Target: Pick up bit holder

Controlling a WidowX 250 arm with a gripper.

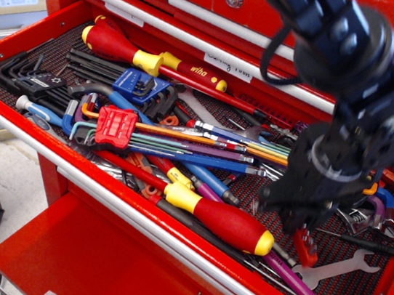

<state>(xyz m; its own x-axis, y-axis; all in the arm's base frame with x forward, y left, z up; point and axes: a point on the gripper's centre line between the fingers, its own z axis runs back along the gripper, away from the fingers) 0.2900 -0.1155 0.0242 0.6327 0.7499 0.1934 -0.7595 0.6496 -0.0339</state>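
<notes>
The bit holder (306, 249) is a narrow red strip with small silver bits, hanging tilted just above the black drawer liner (353, 287) at the right of the open drawer. My gripper (301, 232) points down from the black arm and is shut on the strip's upper end. The arm is motion-blurred and hides the tools behind it. The fingers' exact hold is partly hidden by the wrist.
A fat red-and-yellow screwdriver (223, 224) lies left of the gripper. A silver wrench (338, 268) and a purple tool (295, 282) lie below it. A red clip of coloured hex keys (115, 126) and a blue key holder (143, 86) lie left. The closed upper drawer (201, 16) stands behind.
</notes>
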